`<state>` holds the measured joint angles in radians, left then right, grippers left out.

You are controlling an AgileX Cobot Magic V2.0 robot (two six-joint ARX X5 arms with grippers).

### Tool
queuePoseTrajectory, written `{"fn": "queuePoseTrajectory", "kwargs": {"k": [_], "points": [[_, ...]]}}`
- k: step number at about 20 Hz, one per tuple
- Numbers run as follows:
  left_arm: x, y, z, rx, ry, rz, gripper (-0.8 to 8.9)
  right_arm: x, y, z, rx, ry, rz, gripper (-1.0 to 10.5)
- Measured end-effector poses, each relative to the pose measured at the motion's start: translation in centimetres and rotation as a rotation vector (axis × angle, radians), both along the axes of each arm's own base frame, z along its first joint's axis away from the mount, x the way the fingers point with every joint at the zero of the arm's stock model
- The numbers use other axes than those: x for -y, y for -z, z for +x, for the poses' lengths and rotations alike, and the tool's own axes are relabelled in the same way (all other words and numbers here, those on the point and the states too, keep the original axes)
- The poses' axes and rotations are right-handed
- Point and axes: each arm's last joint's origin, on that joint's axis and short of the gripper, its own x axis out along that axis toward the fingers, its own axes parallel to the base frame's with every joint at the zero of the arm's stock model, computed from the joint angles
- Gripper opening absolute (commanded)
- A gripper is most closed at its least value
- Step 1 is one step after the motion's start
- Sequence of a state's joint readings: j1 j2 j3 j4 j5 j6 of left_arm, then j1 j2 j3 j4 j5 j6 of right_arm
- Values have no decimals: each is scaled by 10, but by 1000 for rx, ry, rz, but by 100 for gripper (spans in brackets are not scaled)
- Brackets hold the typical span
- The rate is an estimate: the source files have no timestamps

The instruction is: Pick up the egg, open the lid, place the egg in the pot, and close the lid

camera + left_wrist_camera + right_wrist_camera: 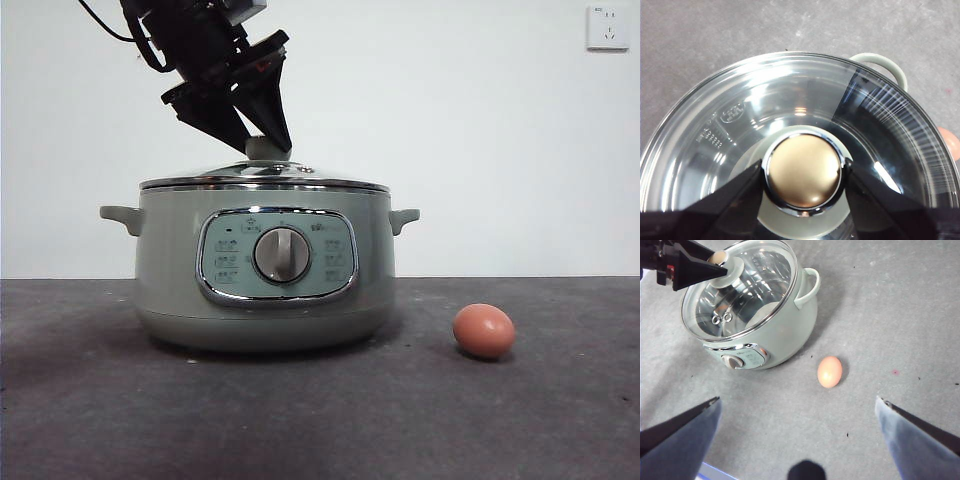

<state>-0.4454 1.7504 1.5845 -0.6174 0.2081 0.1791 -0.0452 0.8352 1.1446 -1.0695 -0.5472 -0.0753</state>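
The pot (265, 270) stands on the grey table (90, 420) with its dial facing the front camera. It serves as the reference for all positions below.

The lid (262, 178) sits closed and level on the pot's rim. The left gripper (803, 172) is directly above the pot's centre, its two jaws set either side of the lid's knob (803, 171) and touching or almost touching it. Whether they are pressing firmly cannot be told; the lid shows no lift.

The egg (484, 331) lies on the table beside the pot, on the side of the handle (809, 287) seen in the right wrist view, clear of the pot wall and untouched.

The right gripper (799, 415) hangs high, off the dial side of the pot, jaws spread wide and holding nothing.

Risks, as judgement:
- The knob is round and smooth with a chrome collar. A shallow or off-centre pinch could let it slip, dropping the glass lid onto the rim.
- If the lid comes up tilted, its metal edge may catch the rim and drag the pot, which could nudge the egg.
- The egg is free to roll; a jaw touching it on one side first would push it away.
- Closing too hard could crack it.
- Both arms must work near the pot's mouth, so a collision is possible.
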Motion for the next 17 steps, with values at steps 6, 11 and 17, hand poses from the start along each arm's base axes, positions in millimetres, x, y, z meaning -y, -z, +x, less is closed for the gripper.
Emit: {"fn": "queuePoseTrajectory", "kwargs": {"k": [6, 11, 17], "points": [[1, -11, 2, -16, -4, -3, -8, 0, 2, 6, -22, 0, 1, 536], [0, -45, -1, 14, 3, -33, -8, 1, 4, 14, -31, 0, 1, 536], [-39, -95, -27, 91, -89, -93, -8, 0, 16, 41, -102, -10, 4, 534]]}}
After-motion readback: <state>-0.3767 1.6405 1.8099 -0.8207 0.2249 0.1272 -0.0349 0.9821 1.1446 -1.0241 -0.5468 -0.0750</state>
